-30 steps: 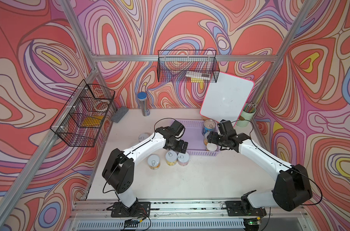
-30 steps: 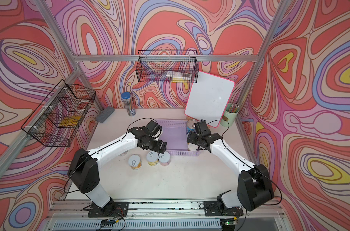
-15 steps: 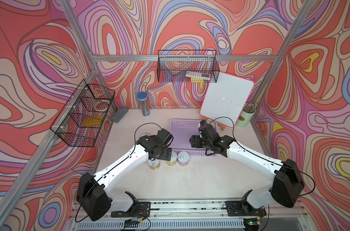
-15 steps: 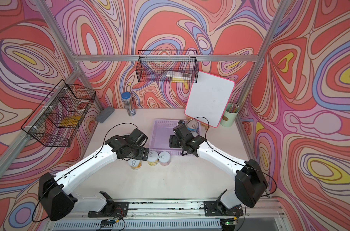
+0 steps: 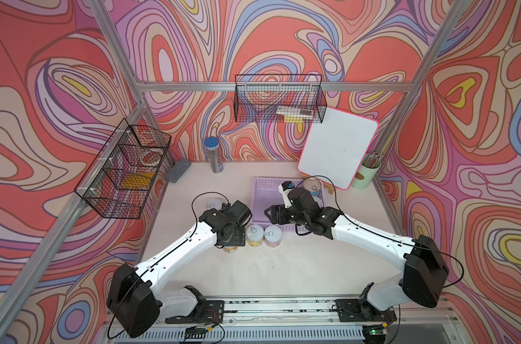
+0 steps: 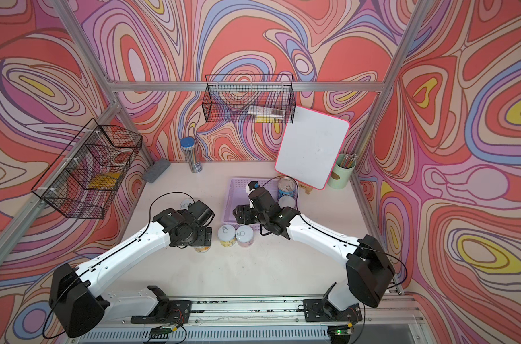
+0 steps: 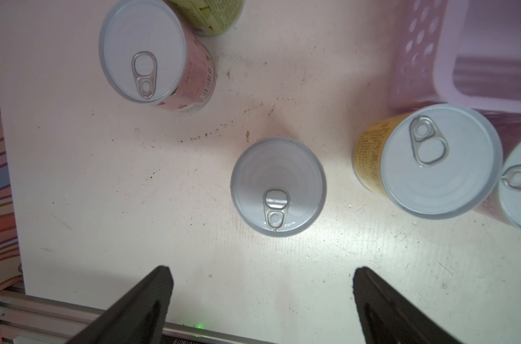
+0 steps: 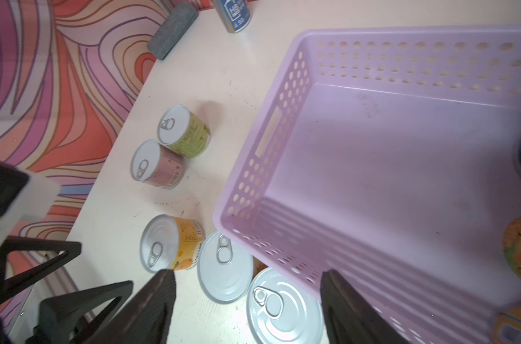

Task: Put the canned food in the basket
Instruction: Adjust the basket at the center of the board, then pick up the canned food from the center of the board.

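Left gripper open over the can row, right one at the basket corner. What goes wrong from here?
1. The open left gripper hangs over the orange-label can. The yellow-label can stands close beside it, so a finger may clip it going down.
2. The end can sits right by the basket wall, leaving little finger room for the open right gripper.
3. Both grippers hover at the same row, so the arms might collide.
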Available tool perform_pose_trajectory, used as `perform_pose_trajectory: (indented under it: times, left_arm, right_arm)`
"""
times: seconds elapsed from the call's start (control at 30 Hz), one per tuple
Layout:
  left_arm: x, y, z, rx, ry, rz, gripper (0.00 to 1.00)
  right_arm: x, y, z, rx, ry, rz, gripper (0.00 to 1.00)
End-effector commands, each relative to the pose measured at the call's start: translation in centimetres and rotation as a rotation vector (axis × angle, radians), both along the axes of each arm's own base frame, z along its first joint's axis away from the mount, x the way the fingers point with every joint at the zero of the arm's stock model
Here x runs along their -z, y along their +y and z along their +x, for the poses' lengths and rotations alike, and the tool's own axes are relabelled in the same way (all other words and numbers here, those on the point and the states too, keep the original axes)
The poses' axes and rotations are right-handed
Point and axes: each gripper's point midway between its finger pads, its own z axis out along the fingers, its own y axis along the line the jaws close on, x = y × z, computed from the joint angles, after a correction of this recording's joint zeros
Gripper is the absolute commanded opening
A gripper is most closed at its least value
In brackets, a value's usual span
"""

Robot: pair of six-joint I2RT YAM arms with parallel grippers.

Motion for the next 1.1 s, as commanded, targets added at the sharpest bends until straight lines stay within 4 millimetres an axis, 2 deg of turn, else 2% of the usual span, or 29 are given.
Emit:
perform_pose_trajectory:
  times: [0.0,0.2,0.3,0.5,0.73,1.07]
  left_arm:
    - [1.5,-0.9,0.3,-0.024,0.028,-0.055,0.99]
    - [3.2,-1.2,0.7,-0.051,0.059,-0.088,0.99]
    - [3.7,-0.9,1.0,-0.070,0.064,-0.096,0.99]
    - [4.4,-0.1,1.8,-0.099,0.075,-0.066,0.99]
    - [5.7,-0.1,2.2,-0.105,0.103,-0.068,0.99]
    - [6.6,0.1,2.2,-0.133,0.119,-0.097,0.92]
  right_arm:
    - [0.3,2.6,-2.0,-0.155,0.018,0.065,0.78]
    - [1.7,2.9,-3.4,-0.228,0.049,0.042,0.78]
    - [2.0,2.7,-3.4,-0.227,0.051,0.026,0.78]
    - [1.9,2.8,-3.4,-0.234,0.045,0.031,0.78]
    - [1.9,2.7,-3.5,-0.234,0.042,0.028,0.78]
    - [1.9,2.8,-3.5,-0.237,0.043,0.029,0.78]
